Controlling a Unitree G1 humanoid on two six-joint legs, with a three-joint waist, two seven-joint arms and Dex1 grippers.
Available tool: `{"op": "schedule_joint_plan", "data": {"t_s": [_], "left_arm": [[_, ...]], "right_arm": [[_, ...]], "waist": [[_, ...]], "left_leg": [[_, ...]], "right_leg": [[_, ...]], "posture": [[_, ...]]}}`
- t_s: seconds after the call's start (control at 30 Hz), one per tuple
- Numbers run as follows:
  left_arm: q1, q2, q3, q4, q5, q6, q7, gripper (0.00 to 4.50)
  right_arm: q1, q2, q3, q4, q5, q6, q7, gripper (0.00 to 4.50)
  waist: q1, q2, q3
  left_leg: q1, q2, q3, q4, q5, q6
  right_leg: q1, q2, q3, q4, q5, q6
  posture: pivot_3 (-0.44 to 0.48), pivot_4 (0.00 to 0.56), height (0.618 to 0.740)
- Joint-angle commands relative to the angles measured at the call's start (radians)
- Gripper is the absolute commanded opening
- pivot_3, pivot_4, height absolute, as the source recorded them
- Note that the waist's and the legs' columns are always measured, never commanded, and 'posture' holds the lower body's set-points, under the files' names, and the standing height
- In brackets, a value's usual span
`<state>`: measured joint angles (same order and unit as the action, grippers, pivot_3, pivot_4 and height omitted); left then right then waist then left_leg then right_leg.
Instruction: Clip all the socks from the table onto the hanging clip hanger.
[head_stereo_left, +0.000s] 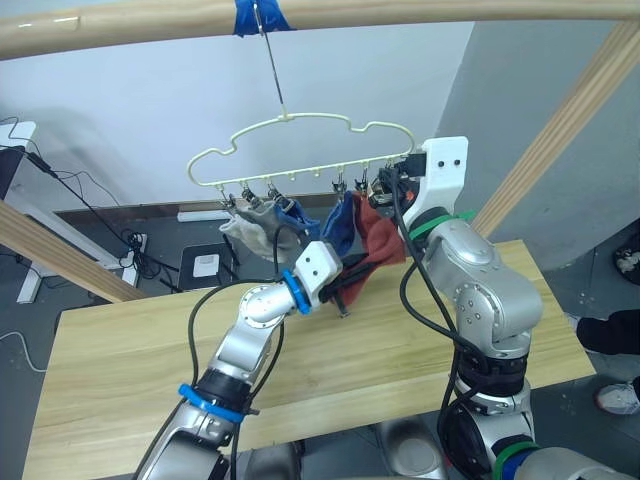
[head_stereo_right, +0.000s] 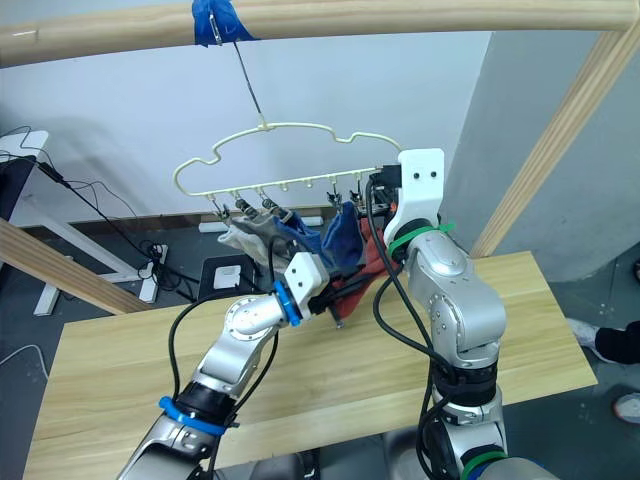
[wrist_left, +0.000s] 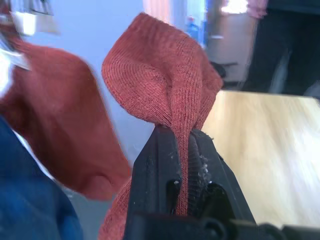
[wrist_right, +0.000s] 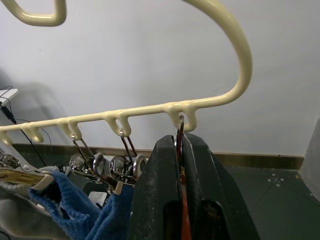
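Observation:
The cream clip hanger (head_stereo_left: 286, 118) hangs by its hook over the table (head_stereo_left: 120, 350). Clipped to it are grey socks (head_stereo_left: 245, 232), blue socks (head_stereo_left: 340, 225) and one rust-red sock (head_stereo_left: 388, 238). Just below them, my left gripper (head_stereo_left: 338, 290) is shut on another rust-red sock (wrist_left: 160, 75), which bunches up above its fingers (wrist_left: 155, 165). My right gripper (head_stereo_left: 385, 185) is raised to the hanger's right end. In the right wrist view it (wrist_right: 180, 150) is shut on the last metal clip (wrist_right: 179, 131), with red fabric showing between the fingers.
A round wooden pole (head_stereo_left: 450, 10) with blue tape (head_stereo_left: 258, 15) carries the hanger, and slanted poles (head_stereo_left: 560, 130) stand at both sides. Cables and a power strip (head_stereo_left: 135, 250) lie on the floor behind the table. A person's shoe (head_stereo_left: 620, 397) is at the far right.

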<state>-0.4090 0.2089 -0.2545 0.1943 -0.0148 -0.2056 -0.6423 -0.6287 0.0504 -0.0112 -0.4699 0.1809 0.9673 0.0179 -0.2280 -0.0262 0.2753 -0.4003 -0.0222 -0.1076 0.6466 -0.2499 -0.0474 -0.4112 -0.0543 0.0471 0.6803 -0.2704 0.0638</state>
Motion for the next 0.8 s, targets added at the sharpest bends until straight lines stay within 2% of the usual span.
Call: {"op": "schedule_joint_plan", "data": {"t_s": [0.03, 0.8], "left_arm": [[-0.003, -0.032, 0.040, 0.015, -0.025, 0.019, 0.049, 0.00], [0.026, -0.071, 0.094, -0.003, -0.072, 0.003, 0.082, 0.00]], "right_arm": [[-0.017, 0.000, 0.000, -0.049, 0.012, -0.013, -0.005, 0.00], [-0.019, -0.012, -0.003, -0.047, 0.007, -0.015, -0.008, 0.00]], "waist": [[-0.001, 0.000, 0.000], [-0.023, 0.000, 0.000]], "left_leg": [[0.000, 0.000, 0.000, 0.000, 0.000, 0.000], [-0.001, 0.000, 0.000, 0.000, 0.000, 0.000]], "right_leg": [[0.000, 0.000, 0.000, 0.000, 0.000, 0.000], [0.000, 0.000, 0.000, 0.000, 0.000, 0.000]], "posture": [[-0.346, 0.230, 0.740], [-0.348, 0.229, 0.740]]}}
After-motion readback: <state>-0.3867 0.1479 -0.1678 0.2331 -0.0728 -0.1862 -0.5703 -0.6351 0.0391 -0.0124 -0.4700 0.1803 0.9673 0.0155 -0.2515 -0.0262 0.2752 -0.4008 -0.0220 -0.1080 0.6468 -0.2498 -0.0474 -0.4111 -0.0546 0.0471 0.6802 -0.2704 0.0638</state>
